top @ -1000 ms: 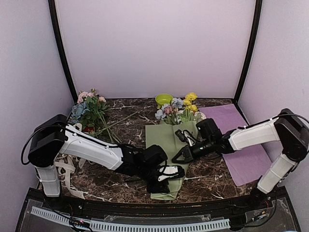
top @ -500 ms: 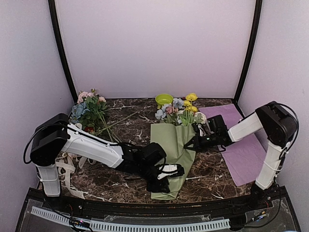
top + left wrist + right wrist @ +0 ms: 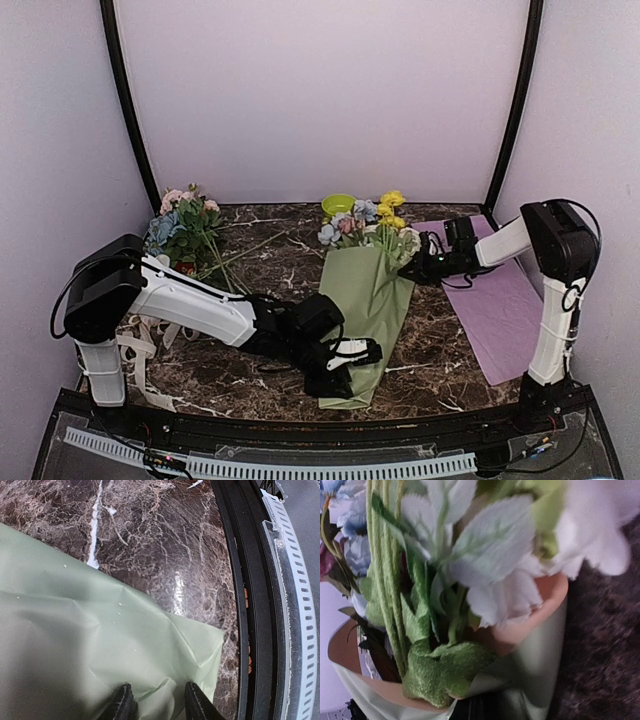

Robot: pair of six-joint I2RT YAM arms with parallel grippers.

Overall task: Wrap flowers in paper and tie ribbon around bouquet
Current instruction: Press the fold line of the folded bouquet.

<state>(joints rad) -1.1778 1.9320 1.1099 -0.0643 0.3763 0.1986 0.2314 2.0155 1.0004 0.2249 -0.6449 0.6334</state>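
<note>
L gripper (image 3: 343, 368) part open over the paper (image 3: 100, 630) at the bouquet's (image 3: 368, 300) thin end, green sheet btwn its fingers (image 3: 122, 704). R gripper (image 3: 420, 270) pinched tight on the paper rim at the wide end. Flowers (image 3: 372, 222) stick out just past its tips. Purple sheet (image 3: 500, 310) lies under the R arm.

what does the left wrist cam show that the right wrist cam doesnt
Only the left wrist view: the left gripper part open over the narrow tip of the sage-green paper, plus the black rail and white slotted strip at the near edge of the table. Only the right wrist view: the flowers, with green stems and white and blue blooms, and the peach sheet lining the wide mouth. Both: sage-green paper and dark marble table.
</note>
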